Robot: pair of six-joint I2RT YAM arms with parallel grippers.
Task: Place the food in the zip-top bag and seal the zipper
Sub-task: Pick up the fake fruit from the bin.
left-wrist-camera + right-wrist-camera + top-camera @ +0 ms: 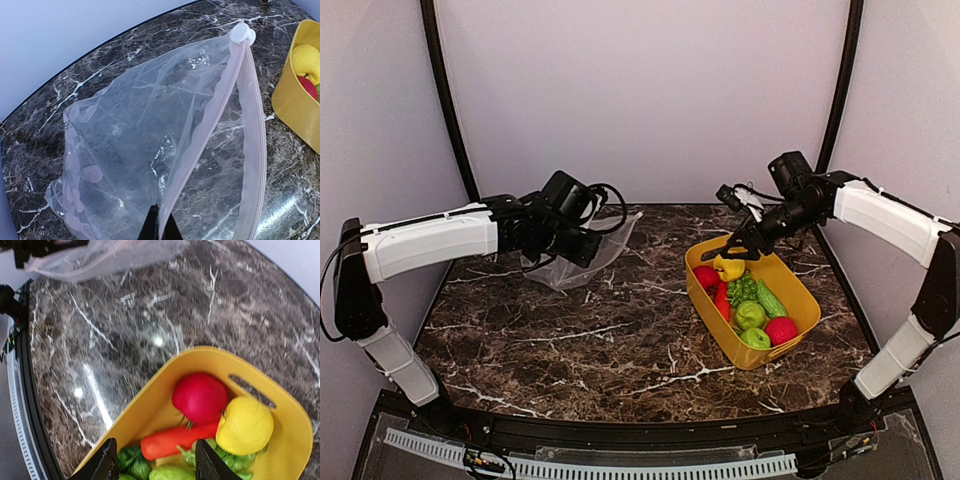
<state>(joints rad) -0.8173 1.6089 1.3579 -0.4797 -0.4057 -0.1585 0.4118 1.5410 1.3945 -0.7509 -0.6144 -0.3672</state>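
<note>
Plastic toy food (748,300) lies in a yellow tub (712,318) on the right side of the dark marble table (600,340). None of it is in the zip-top bag (615,235).

The right wrist view shows these pieces at the tub's far end:
- a round red piece (200,397);
- a yellow piece (245,426) touching the red one;
- an orange-red elongated piece (175,440) lying below the red one;
- green pieces (131,460) along the lower edge of the view.

The top view shows further green pieces and a second red piece toward the tub's near end.

The zip-top bag is at the far left of the table, well apart from the tub. It is clear, with pale spots near its bottom corner (82,172). Its mouth gapes toward the tub. The zipper (205,130) runs as two pink strips. They are parted along their length and meet at a white tab (242,34) at the far end.

The left gripper (160,227) is closed. Its dark fingertips pinch the near pink strip at the mouth edge, and the bag hangs from this grip with its body sagging toward the table.

The right gripper (155,465) hangs over the far end of the tub, just above the food. Its fingers (102,462) stand about half apart. Nothing is between them and they touch none of the pieces.
</note>
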